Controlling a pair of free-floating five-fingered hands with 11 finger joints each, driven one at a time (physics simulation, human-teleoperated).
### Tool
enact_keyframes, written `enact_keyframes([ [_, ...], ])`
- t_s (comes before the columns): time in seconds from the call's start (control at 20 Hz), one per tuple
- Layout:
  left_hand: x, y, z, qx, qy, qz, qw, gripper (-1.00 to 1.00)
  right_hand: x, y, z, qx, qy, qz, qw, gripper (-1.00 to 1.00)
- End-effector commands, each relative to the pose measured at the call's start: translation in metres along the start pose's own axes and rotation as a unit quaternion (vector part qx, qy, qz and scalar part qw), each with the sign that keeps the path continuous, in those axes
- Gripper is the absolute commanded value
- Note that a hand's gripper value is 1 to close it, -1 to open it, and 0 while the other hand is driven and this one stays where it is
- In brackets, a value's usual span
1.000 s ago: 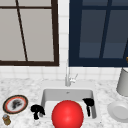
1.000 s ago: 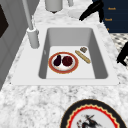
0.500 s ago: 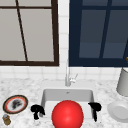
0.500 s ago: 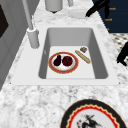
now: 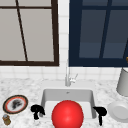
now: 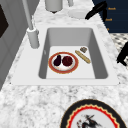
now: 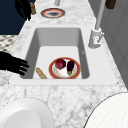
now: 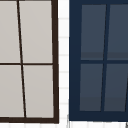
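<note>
In the front view, the left hand (image 5: 37, 110) is seen hanging at the left front corner of the sink (image 5: 67, 93), and the right hand (image 5: 100, 111) at its right front corner; a red ball (image 5: 67, 115) is set before the sink's front edge, between the two. A faucet (image 5: 67, 77) is mounted behind the sink. A patterned plate (image 5: 15, 104) and a small jar (image 5: 6, 120) are laid out left of it, and a white plate (image 5: 120, 111) and a grey pot (image 5: 123, 82) right of it. In the left side view, a red-rimmed plate (image 6: 51, 63) is shown on the sink floor, loaded with an eggplant (image 6: 57, 60) and a dark red vegetable (image 6: 67, 60). A tan stick (image 6: 82, 56) is laid just beside the plate, towards the sink's front wall, with a small brown piece (image 6: 83, 49) at its far end. In the right side view, the right hand's fingers are spread out straight towards the sink's front rim, above the tan stick and apart from it. The left hand's fingers are let hang loose beyond the sink's far end. Nothing is grasped by either hand, and everything in the sink is judged untouched. In the upper view, a pale window (image 8: 27, 57) and a dark glass-fronted cabinet are shown above the sink.
</note>
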Motion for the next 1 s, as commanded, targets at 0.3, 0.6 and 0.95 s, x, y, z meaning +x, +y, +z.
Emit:
enact_keyframes([
  [0.3, 0.000, 0.000, 0.000, 0.000, 0.000, 0.000, 1.0000, -1.00, -0.013, 0.029, -0.006, 0.013, 0.003, 0.004, 0.9999, 0.00],
  [0.6, -0.023, 0.013, -0.011, 0.002, 0.000, 0.020, 0.9998, -1.00, -0.015, 0.031, -0.005, 0.011, 0.005, 0.008, 0.9999, 0.00],
  [0.95, -0.067, 0.039, -0.025, -0.009, 0.005, 0.035, 0.9993, -1.00, -0.015, 0.031, -0.005, 0.009, 0.007, 0.006, 0.9999, 0.00],
])
